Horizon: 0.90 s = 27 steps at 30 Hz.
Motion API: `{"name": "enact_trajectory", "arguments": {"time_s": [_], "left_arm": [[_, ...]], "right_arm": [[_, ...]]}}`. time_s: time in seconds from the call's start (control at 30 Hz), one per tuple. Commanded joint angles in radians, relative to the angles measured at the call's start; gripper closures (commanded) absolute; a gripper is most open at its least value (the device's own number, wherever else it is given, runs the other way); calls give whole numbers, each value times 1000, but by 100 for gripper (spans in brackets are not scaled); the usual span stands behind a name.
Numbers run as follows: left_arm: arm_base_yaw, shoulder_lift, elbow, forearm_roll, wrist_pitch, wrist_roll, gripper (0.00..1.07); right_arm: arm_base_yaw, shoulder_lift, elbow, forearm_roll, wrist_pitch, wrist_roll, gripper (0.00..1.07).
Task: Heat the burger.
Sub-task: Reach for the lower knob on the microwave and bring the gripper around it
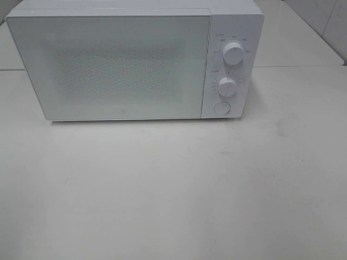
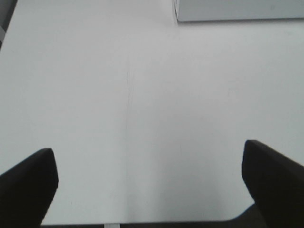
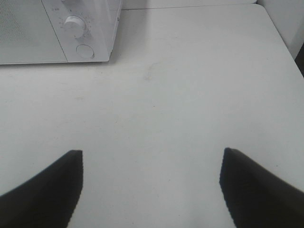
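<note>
Nearest the cameras, only the dark finger ends of each pincer are seen; the rest of both arms is cut off by the picture edges. The left gripper is held with its jaws spread wide, bare table showing between them and nothing gripped. The right gripper is likewise held wide apart over the white surface, with nothing between its fingers. Neither gripper is caught in the high view.

Faint scuffs and a thin line are made out on the table, which is otherwise pale and washed out.

Farther back, a white microwave is set on the table, its door shut. The door's speckled window is clouded, so the inside cannot be made out. On the panel to the right of the door, an upper knob, a lower knob and a round button are seen; their printed markings are too small to read.

The burger is not seen in any view; where it lies cannot be told.
</note>
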Motion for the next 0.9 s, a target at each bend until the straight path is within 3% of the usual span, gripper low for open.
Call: {"name": "enact_trajectory", "arguments": {"time_s": [0.03,0.2,0.9], "left_arm": [[5,-134,6,-1,-22,-10,5],[4,-235,6,0,-22,-10,5],[4,-229,7,-6,-23,-18,5]], "right_arm": [[-7,-26,0,-5,-9,-14,31],[-7,-26,0,-5,-9,-14,31],[-7,-18,0,-5,-9,-14,31]]}}
